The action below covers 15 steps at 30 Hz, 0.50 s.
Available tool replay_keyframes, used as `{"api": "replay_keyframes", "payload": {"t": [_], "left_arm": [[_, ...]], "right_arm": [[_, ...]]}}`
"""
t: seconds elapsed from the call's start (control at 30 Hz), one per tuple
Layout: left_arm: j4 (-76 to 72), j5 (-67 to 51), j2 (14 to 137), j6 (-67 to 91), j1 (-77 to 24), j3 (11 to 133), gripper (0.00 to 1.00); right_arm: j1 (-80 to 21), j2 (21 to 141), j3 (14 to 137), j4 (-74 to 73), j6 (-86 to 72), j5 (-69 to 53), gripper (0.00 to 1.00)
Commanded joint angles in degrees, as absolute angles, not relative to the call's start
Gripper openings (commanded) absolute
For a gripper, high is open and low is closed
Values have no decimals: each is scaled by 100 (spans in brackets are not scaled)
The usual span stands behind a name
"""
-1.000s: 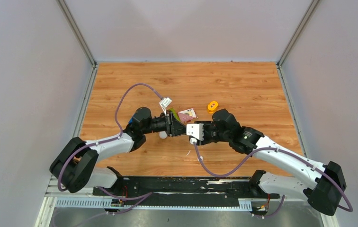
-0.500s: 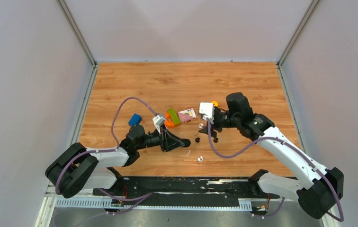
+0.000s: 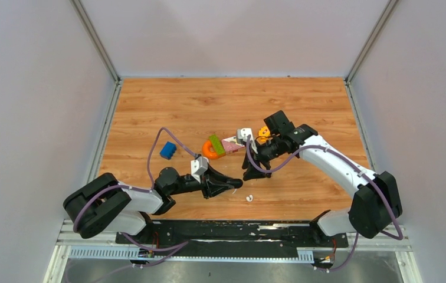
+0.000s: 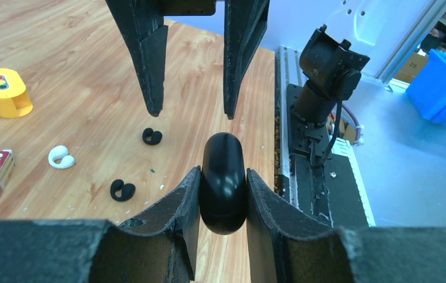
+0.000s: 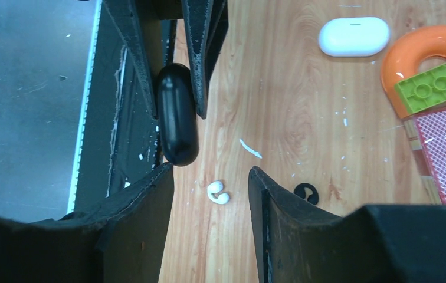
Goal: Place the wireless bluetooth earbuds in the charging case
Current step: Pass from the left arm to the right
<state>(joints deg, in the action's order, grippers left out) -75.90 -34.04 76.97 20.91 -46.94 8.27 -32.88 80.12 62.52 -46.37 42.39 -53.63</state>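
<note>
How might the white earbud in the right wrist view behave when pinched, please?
The white earbud looks glossy and rounded, so it may slip from a pinch. Being tiny, it is probably light and could skid on the smooth table if nudged.

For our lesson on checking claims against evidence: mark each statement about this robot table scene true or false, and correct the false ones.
1. The left gripper is shut on the glossy black oval charging case. True.
2. The right gripper grips a small white earbud. False: its jaws stand open and empty; the earbud lies on the wooden table.
3. The white oval charging case lies on the table, in no gripper. True.
4. The green studded brick sits on the blue brick. False: it lies across the orange plastic ring; the blue brick is apart.
5. The two black earbuds sit inside the black case. False: both lie loose on the table.
</note>
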Motion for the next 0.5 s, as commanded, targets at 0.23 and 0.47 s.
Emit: {"api": "replay_keyframes", "payload": {"t": [0.23,0.47], "left_arm": [[-7815,-3080,7644,1434,-4860,996,19],[-7954,-3111,7708,1521,-4860,1035,20]], "right_arm": [[-3672,8004,6329,-4847,4552,-5719,47],[-3905,8020,6223,-4704,4542,-5380,40]]}}
